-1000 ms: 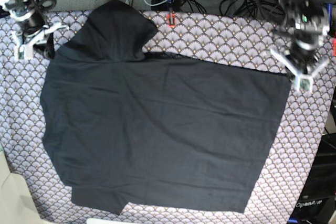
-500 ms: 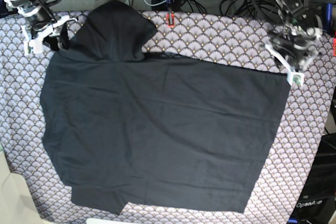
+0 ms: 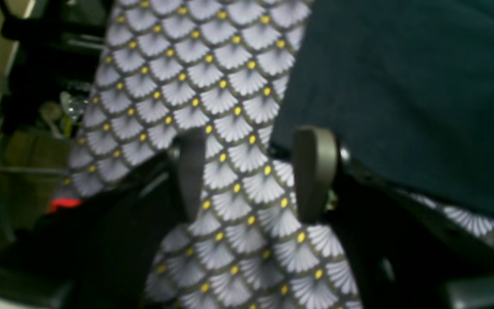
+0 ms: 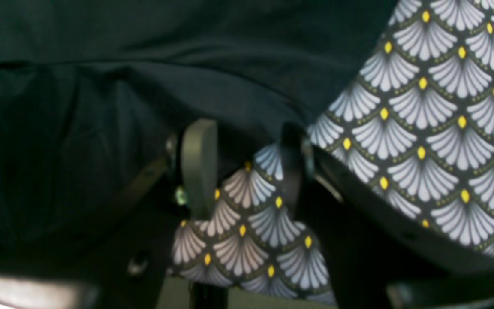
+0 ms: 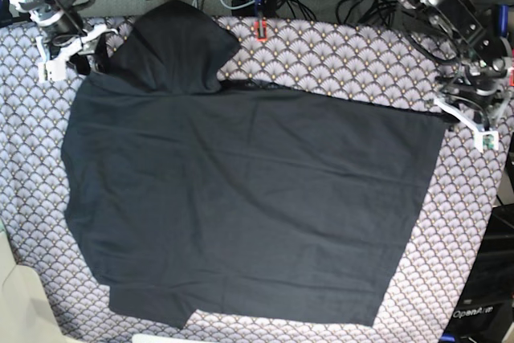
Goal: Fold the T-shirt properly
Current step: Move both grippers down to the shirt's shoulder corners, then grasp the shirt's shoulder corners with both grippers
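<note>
While spread flat — T-shirt (image 5: 249, 198) soft, wrinkled | tablecloth (image 5: 353, 62) scallop-patterned

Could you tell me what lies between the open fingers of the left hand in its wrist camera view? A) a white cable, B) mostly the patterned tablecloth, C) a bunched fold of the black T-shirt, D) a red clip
B: in the left wrist view the left hand is open and mostly the scallop-print tablecloth shows between its fingers; the T-shirt edge lies just beside the right-side finger, in the gap.
</note>
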